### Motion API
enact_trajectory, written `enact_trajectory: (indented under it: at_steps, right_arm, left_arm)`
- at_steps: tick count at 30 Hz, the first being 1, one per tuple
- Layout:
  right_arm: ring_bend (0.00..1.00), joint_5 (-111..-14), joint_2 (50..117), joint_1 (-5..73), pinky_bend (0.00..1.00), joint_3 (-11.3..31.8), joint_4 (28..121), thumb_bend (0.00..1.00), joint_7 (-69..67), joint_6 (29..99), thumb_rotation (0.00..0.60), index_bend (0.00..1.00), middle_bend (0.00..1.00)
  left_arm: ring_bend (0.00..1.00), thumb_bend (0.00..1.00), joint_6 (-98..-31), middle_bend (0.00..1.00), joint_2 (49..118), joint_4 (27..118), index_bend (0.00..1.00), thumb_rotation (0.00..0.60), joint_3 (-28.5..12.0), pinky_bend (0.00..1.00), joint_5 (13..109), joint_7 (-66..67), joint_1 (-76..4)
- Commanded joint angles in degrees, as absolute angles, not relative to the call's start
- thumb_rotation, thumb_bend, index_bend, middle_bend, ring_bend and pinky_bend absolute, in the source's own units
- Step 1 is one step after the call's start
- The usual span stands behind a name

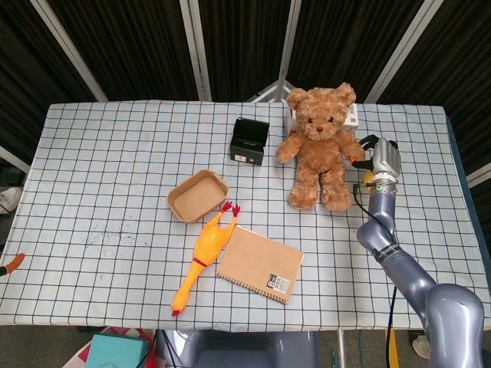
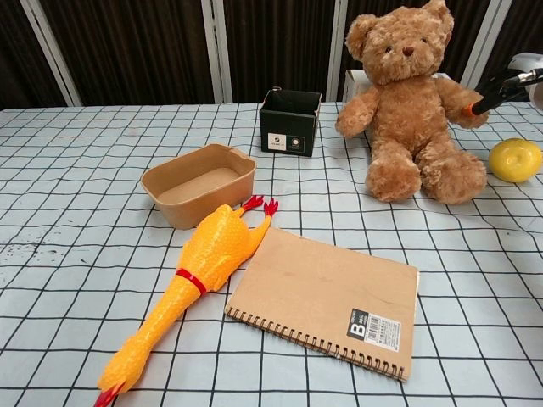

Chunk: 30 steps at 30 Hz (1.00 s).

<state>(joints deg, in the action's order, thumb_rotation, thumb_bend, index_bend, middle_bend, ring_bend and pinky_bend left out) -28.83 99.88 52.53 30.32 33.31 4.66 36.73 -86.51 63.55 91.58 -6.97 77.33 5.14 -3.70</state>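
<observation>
Here, right hand (image 1: 383, 159) just beside teddy bear (image 1: 320, 146) — fingertips at its arm

A label with a large "B" sits on the notebook (image 2: 327, 301); its smaller print is unreadable

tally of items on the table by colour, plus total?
Brown/tan: 3 - teddy bear, tray, spiral notebook
Yellow: 2 - rubber chicken, round yellow object beside the bear
Black: 1 - small box
White: 1 - box behind the bear, mostly hidden
Total: 7
</observation>
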Motion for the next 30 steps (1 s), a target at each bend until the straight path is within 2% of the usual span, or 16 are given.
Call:
enact_trajectory:
  at_steps: [1,7,18,30]
  right_arm:
    - [0.28,-29.28,100.55,52.31,0.00,30.23,32.19,0.33,4.52,35.67,0.600,0.45,0.50]
    - [0.28,-30.85,101.27,51.98,0.00,30.62,31.40,0.33,2.00,32.82,0.600,0.45,0.50]
    - [0.28,-35.21,101.70,52.76,0.00,30.61,31.00,0.33,0.90,35.61,0.600,0.45,0.50]
    - [0.28,-35.93,102.09,51.96,0.00,31.23,29.09,0.33,0.32,34.73,0.600,0.45,0.50]
  left_arm:
    - [0.00,0.27,-86.49,0.00,63.57,91.59,0.24,0.600,-7.00,0.13,77.27,5.18,-3.72]
    - [0.00,0.27,-86.30,0.00,63.56,91.55,0.24,0.600,-7.12,0.13,76.91,5.19,-3.77]
    - [0.00,0.27,-86.21,0.00,63.40,91.56,0.24,0.600,-7.14,0.14,76.82,4.83,-3.75]
    - [0.00,0.27,-86.25,0.00,63.30,91.64,0.24,0.600,-7.11,0.14,76.73,4.66,-3.64]
